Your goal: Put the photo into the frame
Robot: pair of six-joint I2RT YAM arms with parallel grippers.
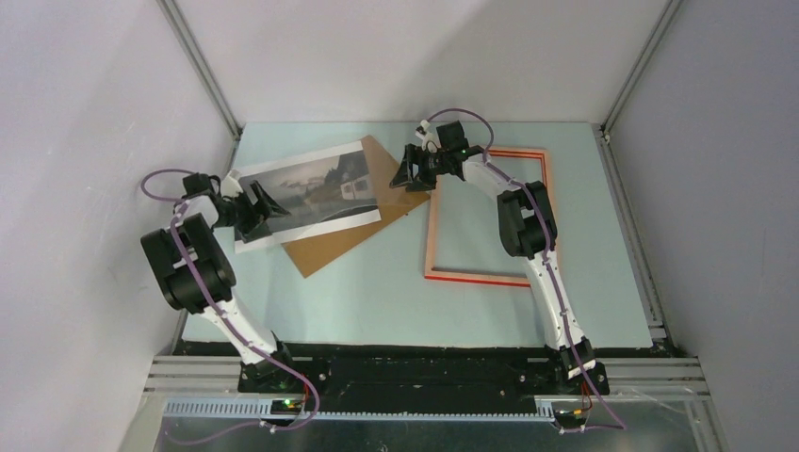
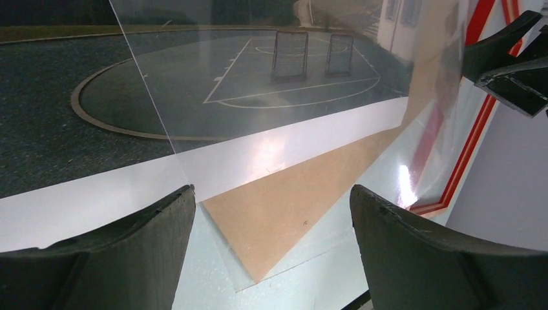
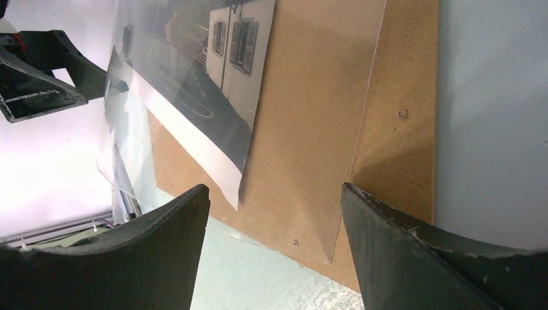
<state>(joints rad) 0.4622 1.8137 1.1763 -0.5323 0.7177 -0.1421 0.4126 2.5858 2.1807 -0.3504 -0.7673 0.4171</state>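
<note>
The photo (image 1: 311, 188), a grey landscape print with white margins, lies at the back left, partly over a brown backing board (image 1: 349, 235). The frame (image 1: 476, 276), red-edged with pale wood showing, lies flat at the right. My left gripper (image 1: 269, 209) hovers open over the photo's near-left edge. In its wrist view the photo (image 2: 194, 97) fills the top and the open fingers (image 2: 148, 245) hold nothing. My right gripper (image 1: 415, 169) stands open over the board's right corner, between the photo (image 3: 194, 84) and the frame, with nothing between its fingers (image 3: 400, 245).
A clear sheet (image 3: 310, 129) lies over the backing board (image 3: 400, 148) and part of the photo; its glossy surface (image 2: 413, 174) reflects light. The frame's red edge (image 2: 465, 155) shows at the right of the left wrist view. Enclosure walls ring the pale blue table (image 1: 377, 301).
</note>
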